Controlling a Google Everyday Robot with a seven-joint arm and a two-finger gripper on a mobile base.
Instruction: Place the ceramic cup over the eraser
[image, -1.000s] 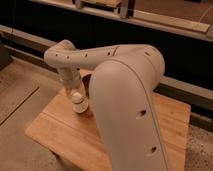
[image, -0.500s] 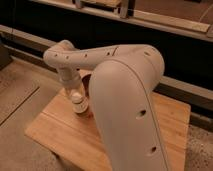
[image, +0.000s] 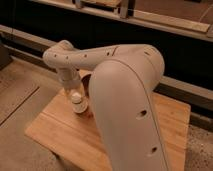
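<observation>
1. Leaving aside the gripper's jaws, which I cannot make out, nothing is shifting against the earlier pictures: the arm (image: 125, 100), the gripper (image: 73, 95) and the ceramic cup (image: 78, 105) are sitting just where they were half a second and one second ago.
2. The gripper is hanging low over the far left corner of the desk (image: 55, 135), pointing straight down from the wrist, right at the cup.
3. The wrist is covering most of the gripper. Whether its jaws are standing apart or clamping on the cup, I cannot tell.
4. The ceramic cup is standing at the far left corner of the desk, just inside the left edge. It is showing as a white cylinder with its narrower round end uppermost. Its lower end is reaching down to the wood or very near it; contact cannot be confirmed.
5. The eraser is not showing as a separate shape. Whether the cup is already covering it, I cannot tell.
6. A dark brownish rounded shape (image: 86, 80) is peeking out just behind the cup, toward the far edge, mostly hidden by the arm.
7. The arm's thick near link is filling the foreground and blocking the middle of the desk. Its thinner link is running leftward above the far edge, then bending down at the elbow over the far left corner.
8. The desk's near left corner and right edge are lying in plain sight, showing pale wood planks. A speckled floor (image: 20, 95) is lying beyond the left edge.
</observation>
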